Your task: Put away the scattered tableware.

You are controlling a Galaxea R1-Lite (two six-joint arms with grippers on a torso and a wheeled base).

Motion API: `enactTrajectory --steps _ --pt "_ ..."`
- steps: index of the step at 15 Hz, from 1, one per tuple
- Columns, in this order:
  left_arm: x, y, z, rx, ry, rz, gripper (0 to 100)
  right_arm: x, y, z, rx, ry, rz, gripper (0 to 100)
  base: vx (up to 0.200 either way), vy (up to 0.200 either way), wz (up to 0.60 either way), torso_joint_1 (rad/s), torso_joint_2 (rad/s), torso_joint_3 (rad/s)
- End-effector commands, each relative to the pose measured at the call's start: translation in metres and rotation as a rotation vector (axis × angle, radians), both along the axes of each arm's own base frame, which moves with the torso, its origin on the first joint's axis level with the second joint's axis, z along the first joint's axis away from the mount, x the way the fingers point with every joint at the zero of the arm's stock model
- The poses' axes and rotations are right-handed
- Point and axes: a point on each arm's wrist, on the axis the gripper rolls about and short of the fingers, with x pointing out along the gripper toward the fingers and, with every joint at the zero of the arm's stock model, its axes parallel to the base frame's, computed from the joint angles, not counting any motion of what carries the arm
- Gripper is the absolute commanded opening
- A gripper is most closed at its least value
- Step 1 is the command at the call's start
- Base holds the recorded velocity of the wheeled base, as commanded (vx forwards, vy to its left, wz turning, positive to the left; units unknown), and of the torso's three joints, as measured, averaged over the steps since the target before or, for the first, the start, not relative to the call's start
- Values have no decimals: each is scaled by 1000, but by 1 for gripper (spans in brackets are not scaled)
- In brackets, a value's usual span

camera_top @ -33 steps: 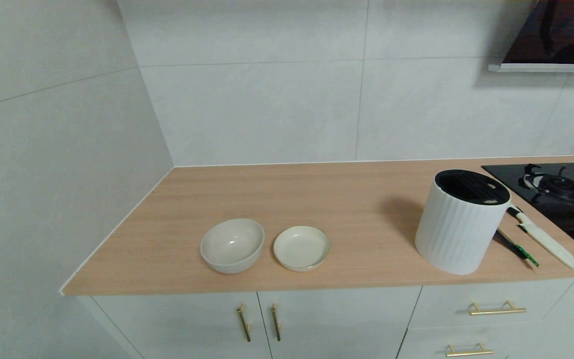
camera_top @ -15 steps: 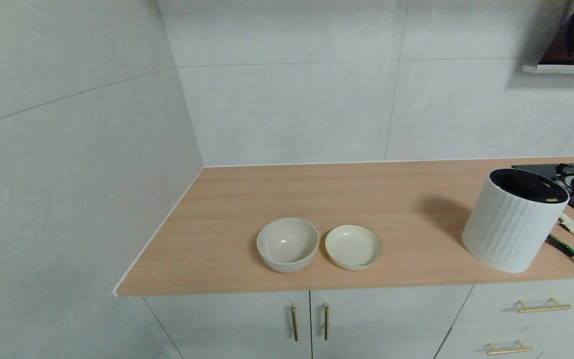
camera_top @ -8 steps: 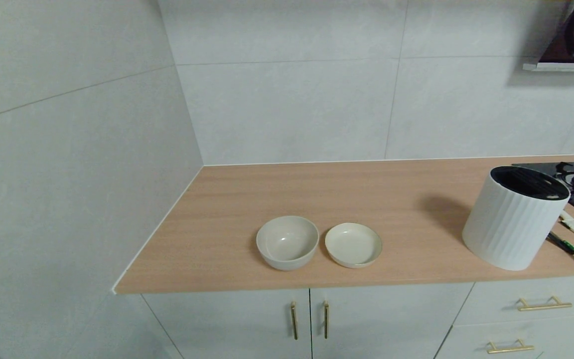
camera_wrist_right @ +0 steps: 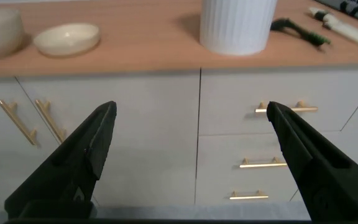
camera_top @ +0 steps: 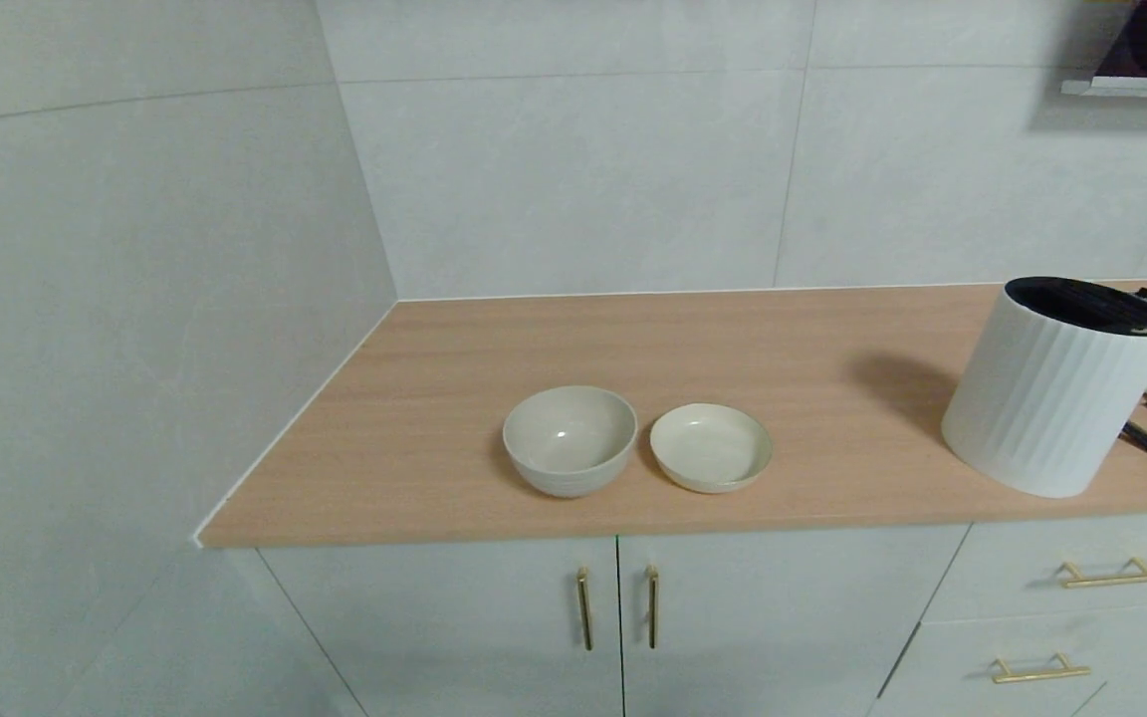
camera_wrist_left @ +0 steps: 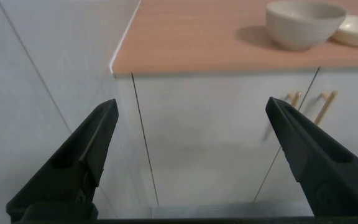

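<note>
Wood counter (camera_top: pixel 434 418), head view: one bowl (camera_top: pixel 570 438) and one dish (camera_top: pixel 711 446) side by side near the front edge, one holder (camera_top: pixel 1056 388). Left wrist view: my left claw (camera_wrist_left: pixel 191 106) wide, empty, below counter level. Right wrist view: right claw (camera_wrist_right: pixel 189 109) likewise. I judge it best to rise above the rims, then pinch the bowl's wall.

Bright, even light all over, coming from the right: the white holder (camera_top: pixel 1056 388) throws a faint shadow leftward across the worktop (camera_top: pixel 733 349). Tiny glint inside the bowl (camera_top: pixel 570 438). Joints on the wall (camera_top: pixel 583 179) bow towards the head view's edges. Wrist views look hazy, dark fingers (camera_wrist_left: pixel 73 168) blurred up close
</note>
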Motion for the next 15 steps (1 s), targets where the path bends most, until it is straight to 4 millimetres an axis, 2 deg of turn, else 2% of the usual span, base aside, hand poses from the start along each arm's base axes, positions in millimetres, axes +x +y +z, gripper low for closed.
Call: enactTrajectory --steps 1,15 --pt "0 0 0 0 0 0 100 0 0 0 0 1 0 100 0 0 0 -242 540 295" --pt "0 0 0 0 2 0 100 0 0 0 0 1 0 100 0 0 0 -203 497 291"
